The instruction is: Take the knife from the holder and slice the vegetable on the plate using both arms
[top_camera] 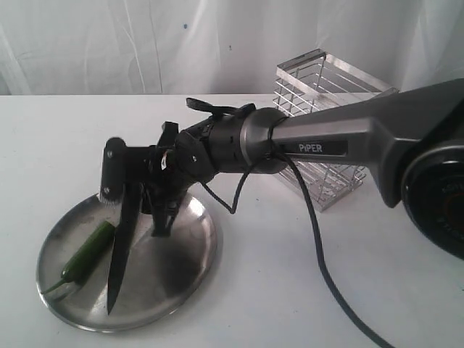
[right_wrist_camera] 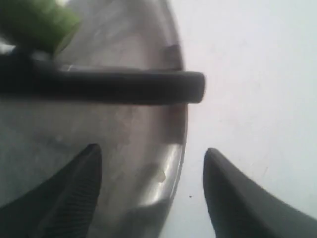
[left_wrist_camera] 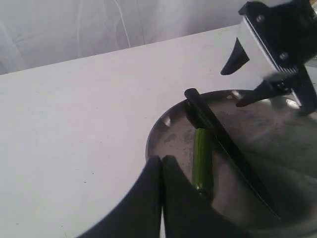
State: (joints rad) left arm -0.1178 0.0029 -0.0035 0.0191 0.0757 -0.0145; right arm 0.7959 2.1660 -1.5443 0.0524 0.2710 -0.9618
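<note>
The steel plate [top_camera: 177,250] sits at the front left of the table. On it lies the green chili pepper [top_camera: 87,254], and the dark knife [top_camera: 119,254] lies beside it, tip toward the front. My right gripper [top_camera: 138,199] hovers open over the knife's handle end, holding nothing. In the right wrist view the knife handle [right_wrist_camera: 124,87] lies just beyond the spread fingertips [right_wrist_camera: 89,168], over the plate rim [right_wrist_camera: 171,163]. My left gripper [left_wrist_camera: 162,161] is shut and empty, held back away from the plate.
The wire holder [top_camera: 326,130] stands at the back right, behind the right arm [top_camera: 341,141], with nothing showing inside it. A black cable [top_camera: 319,246] trails over the white table toward the front. White curtain closes the back.
</note>
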